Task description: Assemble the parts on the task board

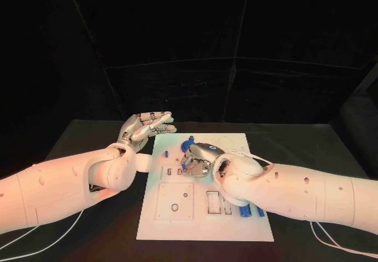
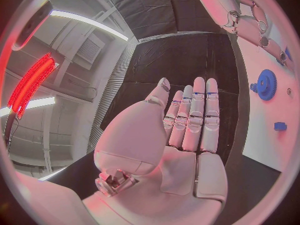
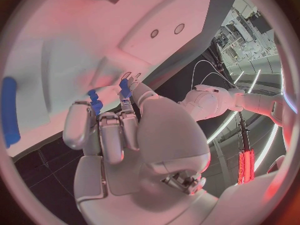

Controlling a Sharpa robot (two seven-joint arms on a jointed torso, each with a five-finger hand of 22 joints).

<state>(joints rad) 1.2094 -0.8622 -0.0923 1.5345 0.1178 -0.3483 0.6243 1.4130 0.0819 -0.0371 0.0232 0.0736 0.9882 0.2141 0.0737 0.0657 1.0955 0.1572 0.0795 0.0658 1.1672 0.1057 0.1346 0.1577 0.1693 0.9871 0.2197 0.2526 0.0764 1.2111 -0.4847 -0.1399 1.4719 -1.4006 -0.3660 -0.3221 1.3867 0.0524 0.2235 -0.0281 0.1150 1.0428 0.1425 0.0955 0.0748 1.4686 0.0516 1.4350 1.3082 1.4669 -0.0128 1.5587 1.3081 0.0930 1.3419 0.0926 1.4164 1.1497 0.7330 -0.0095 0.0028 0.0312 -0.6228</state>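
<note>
The white task board (image 1: 205,218) lies in the middle of the black table. A blue gear (image 1: 188,146) stands on its far part, also seen in the left wrist view as a blue gear (image 2: 267,84). My right hand (image 1: 201,159) hovers over the board just on the near side of the gear, fingers curled, pinching a small blue part (image 3: 125,89) at its fingertips. My left hand (image 1: 146,126) is held flat beside the board's far left corner, holding nothing, its fingers (image 2: 195,115) straight. A small blue piece (image 1: 166,154) sits near the board's left edge.
Several blue pieces (image 1: 250,210) lie at the board's right edge under my right forearm. A long blue piece (image 3: 9,110) lies on the board in the right wrist view. Recessed slots (image 1: 175,201) mark the board's near half. Black table surrounds the board.
</note>
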